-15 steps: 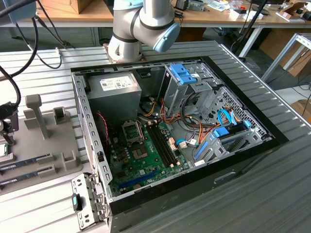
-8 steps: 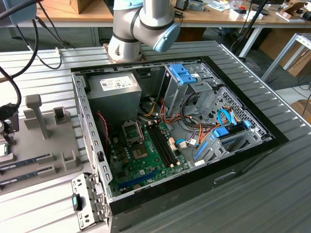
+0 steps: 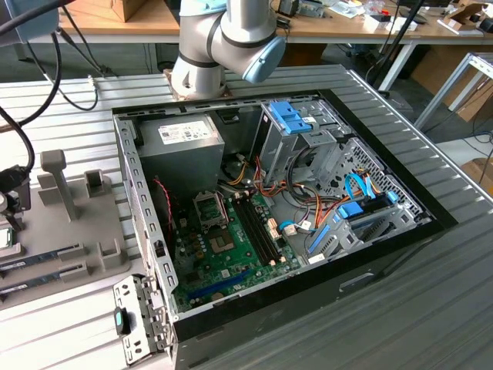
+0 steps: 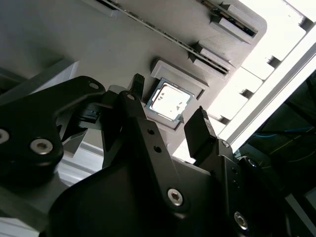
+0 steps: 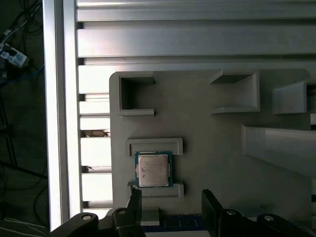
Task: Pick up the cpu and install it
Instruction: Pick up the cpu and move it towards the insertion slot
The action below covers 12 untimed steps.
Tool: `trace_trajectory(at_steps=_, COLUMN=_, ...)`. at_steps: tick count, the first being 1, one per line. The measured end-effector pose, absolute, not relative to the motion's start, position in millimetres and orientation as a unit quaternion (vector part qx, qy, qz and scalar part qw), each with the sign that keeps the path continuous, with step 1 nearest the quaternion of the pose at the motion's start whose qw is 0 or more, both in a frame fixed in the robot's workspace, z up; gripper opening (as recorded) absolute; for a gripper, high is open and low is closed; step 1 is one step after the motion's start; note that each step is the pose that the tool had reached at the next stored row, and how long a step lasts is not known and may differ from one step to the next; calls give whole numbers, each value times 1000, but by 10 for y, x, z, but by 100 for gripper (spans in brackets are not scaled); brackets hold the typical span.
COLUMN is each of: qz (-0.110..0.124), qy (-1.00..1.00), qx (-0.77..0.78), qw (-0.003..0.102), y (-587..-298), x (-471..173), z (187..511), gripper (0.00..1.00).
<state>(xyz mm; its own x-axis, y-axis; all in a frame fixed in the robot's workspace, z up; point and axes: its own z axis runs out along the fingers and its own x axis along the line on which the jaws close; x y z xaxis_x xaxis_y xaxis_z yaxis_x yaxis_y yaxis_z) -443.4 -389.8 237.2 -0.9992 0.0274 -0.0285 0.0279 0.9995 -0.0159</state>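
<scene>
The two black fingers of the gripper (image 5: 171, 197) stood spread wide with nothing between them, and in both wrist views the gap was lined up over the cpu (image 5: 153, 169) without touching it. The cpu was a small flat square chip with a silver-grey metal lid, softly rounded at the corners, and a thin green board rim showing all around. In the second wrist view the gripper (image 4: 169, 96) framed the same cpu (image 4: 170, 102), whose lid caught the light and shone nearly white. It lay flat in a shallow grey plastic cradle (image 5: 155, 145), held between two raised lips on opposite sides. That cradle was part of a pale grey moulded fixture plate (image 5: 207, 158), which also carried several open-sided pockets and upright blocks. The plate rested on a ribbed aluminium table (image 5: 197, 44). In the exterior view the fixture plate (image 3: 85, 231) sat at the exterior view's left, with long narrow memory sticks (image 3: 42, 257) lying in slots on it. Just beside the plate, toward the exterior view's right, lay an open black computer case (image 3: 385, 262). Inside it were a green motherboard (image 3: 231, 254), a metal-framed socket (image 3: 209, 208) and, farther back, a grey power-supply box (image 3: 181, 146). At the far side of the case stood the silver robot arm (image 3: 223, 38) with a pale blue joint cap.
</scene>
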Motion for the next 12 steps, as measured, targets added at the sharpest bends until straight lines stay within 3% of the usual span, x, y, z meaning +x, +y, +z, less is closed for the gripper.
trace_trajectory(at_steps=12, qz=-8, qy=1000, qx=14, qw=14, y=-3898, x=-4434, z=2338, gripper=60)
